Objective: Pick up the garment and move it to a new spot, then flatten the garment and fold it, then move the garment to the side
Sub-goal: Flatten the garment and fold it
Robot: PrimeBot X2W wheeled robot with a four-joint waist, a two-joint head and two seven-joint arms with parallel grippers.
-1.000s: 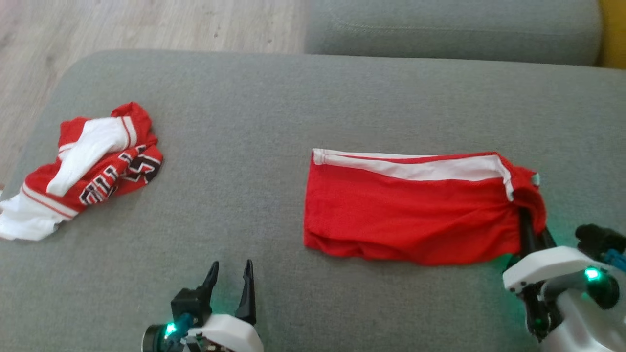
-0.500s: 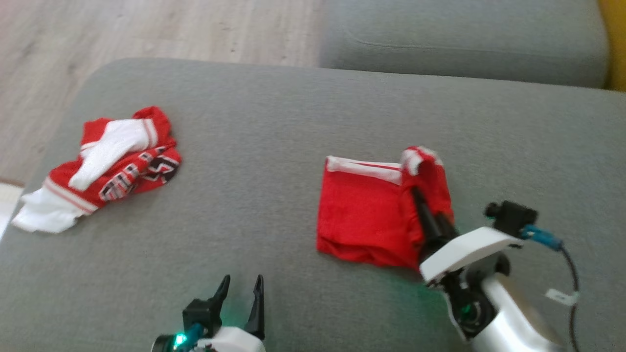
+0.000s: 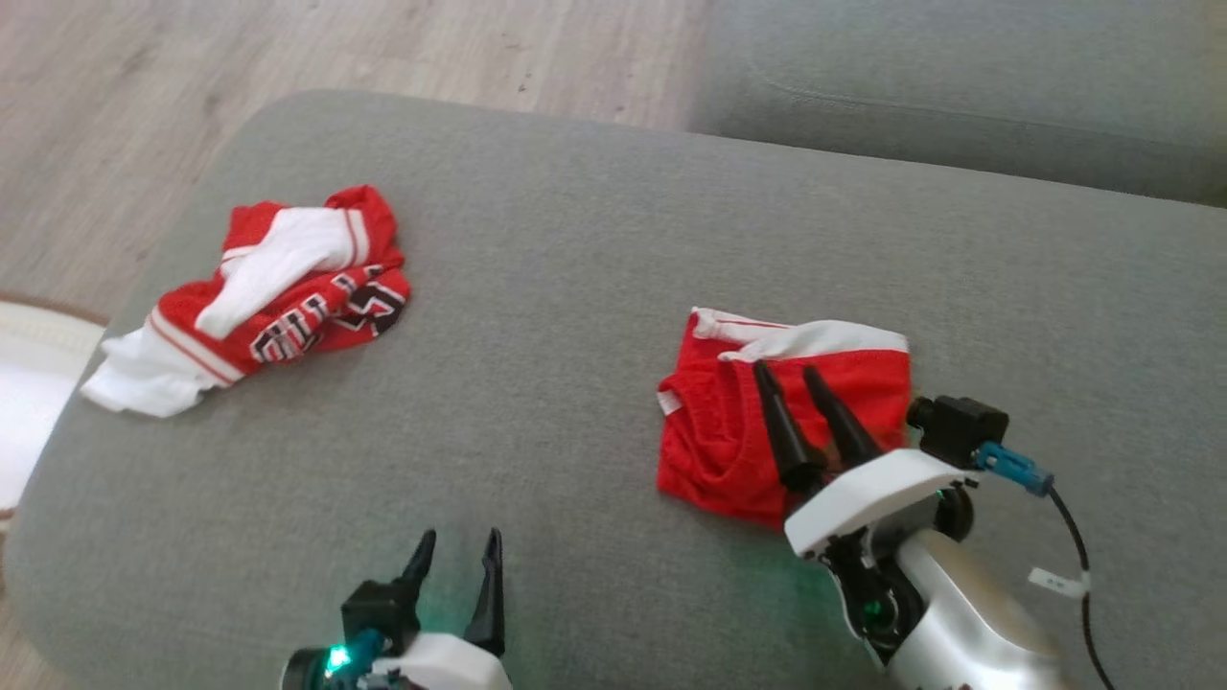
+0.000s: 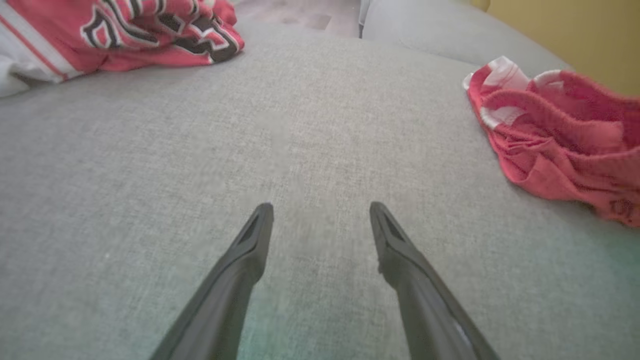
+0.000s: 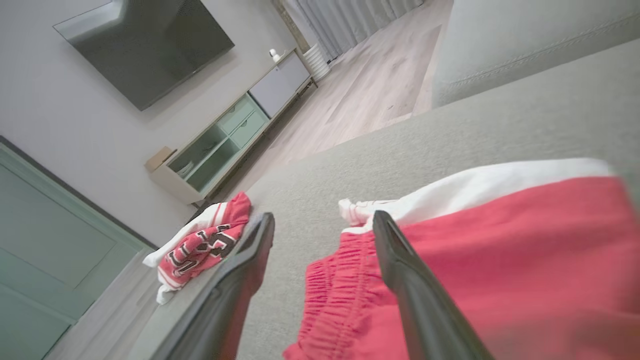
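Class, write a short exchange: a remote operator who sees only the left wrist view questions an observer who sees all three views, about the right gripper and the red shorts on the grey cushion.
Operator: The red shorts lie to my right. Where is the right gripper?
Observer: The head view has it over the shorts, fingers pointing toward their white band.
Operator: Is it gripping them?
Observer: No. In the right wrist view its jaws stand apart, with no cloth pinched between them.
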